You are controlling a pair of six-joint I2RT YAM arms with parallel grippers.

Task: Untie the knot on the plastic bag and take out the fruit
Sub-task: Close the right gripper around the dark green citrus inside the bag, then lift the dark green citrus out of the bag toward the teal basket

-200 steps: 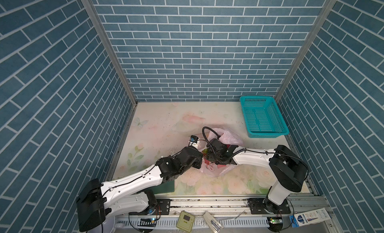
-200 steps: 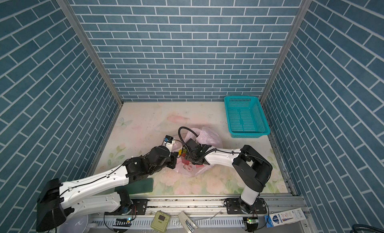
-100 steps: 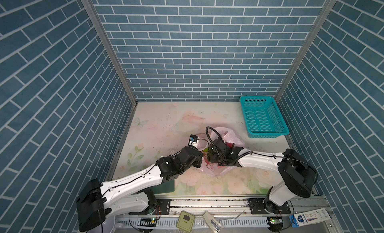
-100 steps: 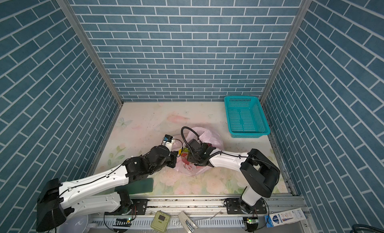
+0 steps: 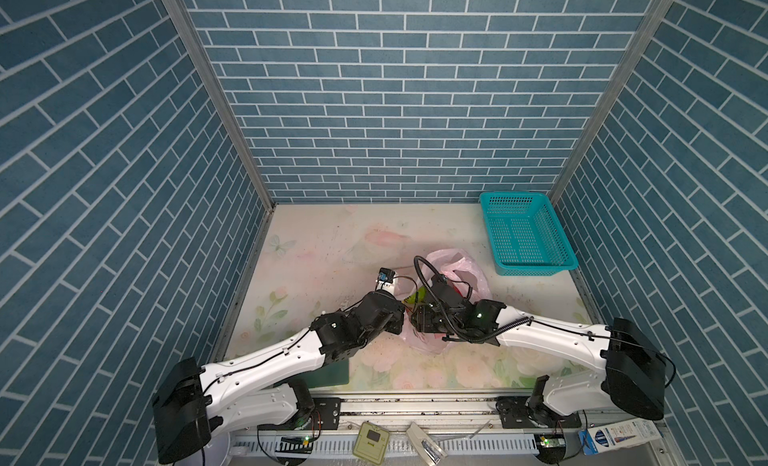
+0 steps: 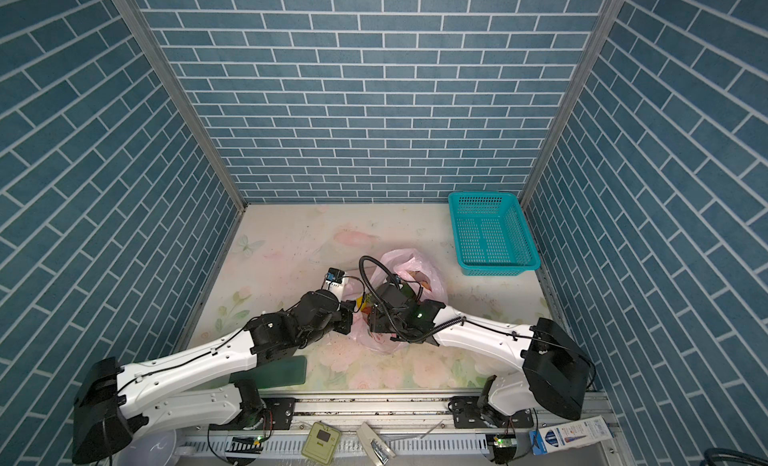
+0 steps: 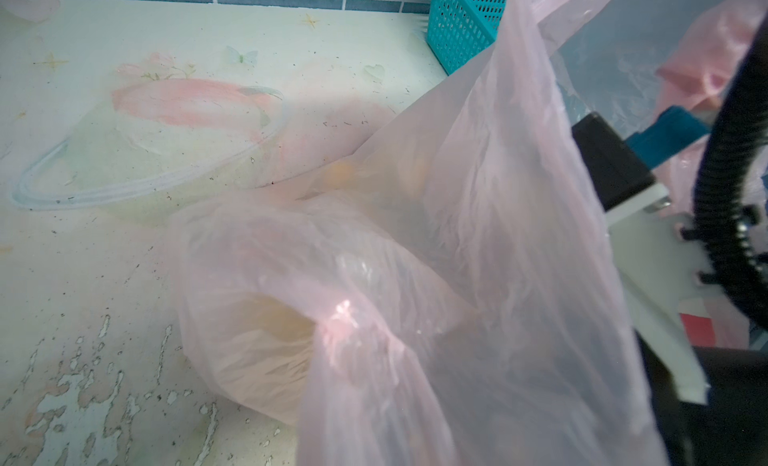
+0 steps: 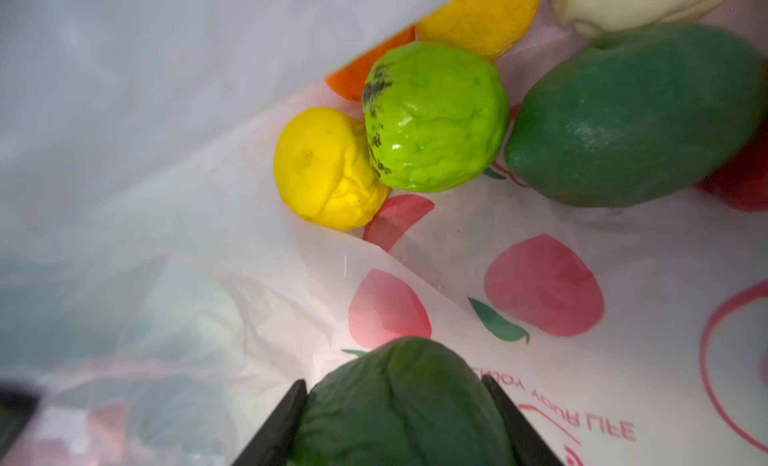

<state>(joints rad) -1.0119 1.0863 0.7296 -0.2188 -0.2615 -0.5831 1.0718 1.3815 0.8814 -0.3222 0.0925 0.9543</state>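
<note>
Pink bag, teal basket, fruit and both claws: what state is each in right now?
plastic bag, open, fruit inside.
left gripper, shut, seemingly pinching the bag's rim.
right gripper, inside the bag, shut on the wrinkled dark green fruit.
wrinkled dark green fruit, gripped, not yet out.
light green fruit, loose in the bag.
yellow fruit, loose in the bag.
smooth dark green fruit, loose in the bag.
teal basket, upright, empty.

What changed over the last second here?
The right elbow swung outward and down while the right gripper stayed inside the bag, and its jaws closed onto a dark green fruit. The left gripper, bag and basket stayed put.
</note>
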